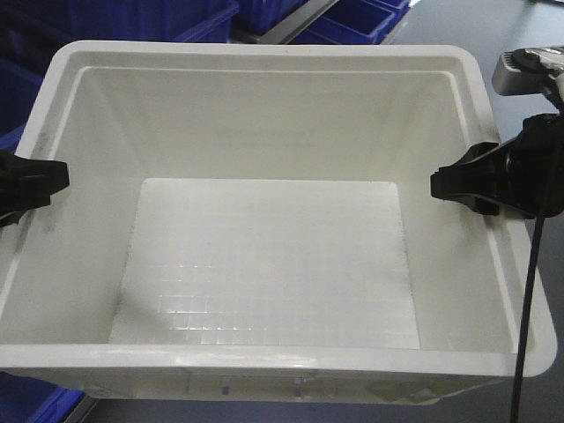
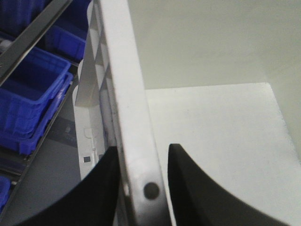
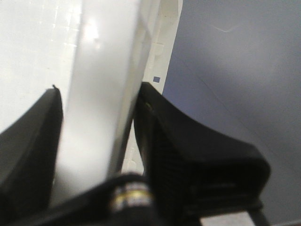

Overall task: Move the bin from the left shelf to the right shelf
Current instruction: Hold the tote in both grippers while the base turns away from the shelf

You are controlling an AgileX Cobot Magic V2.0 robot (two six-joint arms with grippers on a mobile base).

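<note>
The white bin (image 1: 273,256) fills the front view, empty, its gridded floor showing. My left gripper (image 1: 44,187) is clamped over the middle of its left rim and my right gripper (image 1: 449,183) over the middle of its right rim. In the left wrist view the thick rim (image 2: 124,89) runs between the two black fingers (image 2: 101,188) of the left gripper (image 2: 141,181), one outside the wall and one inside. The right wrist view shows the right gripper (image 3: 99,127) the same way, its fingers (image 3: 188,141) pressed on either side of the bin's rim (image 3: 101,70).
Dark blue totes (image 1: 132,18) sit on a shelf behind the bin, with a grey metal shelf rail (image 1: 295,22) between them. More blue totes (image 2: 28,99) are stacked at the left on racks. Grey floor (image 3: 235,70) lies to the right. A black cable (image 1: 529,308) hangs from the right arm.
</note>
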